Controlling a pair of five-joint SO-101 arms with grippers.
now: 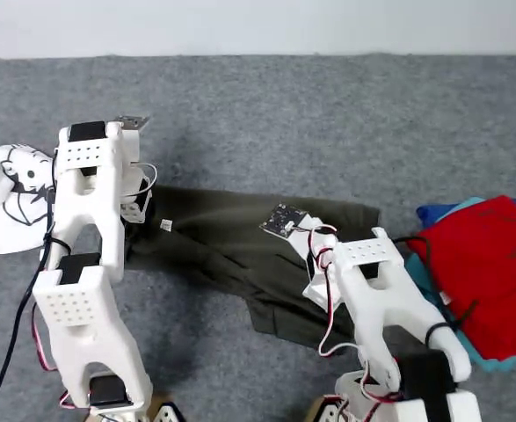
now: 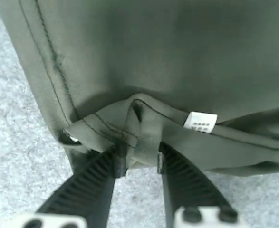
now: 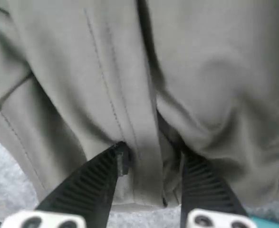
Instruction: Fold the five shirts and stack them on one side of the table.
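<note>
Grey tabletop [image 1: 328,123] — left gripper [image 2: 137,161] and right gripper [image 3: 151,164] low, at olive shirt [image 1: 222,230].

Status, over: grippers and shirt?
Left gripper part open at olive shirt edge, by its tag. Right gripper part open at same shirt. Red shirt, white shirt lie apart, off to the sides.

Stack [image 1: 482,264] rt, shirt [image 1: 11,198] lt, far side open
</note>
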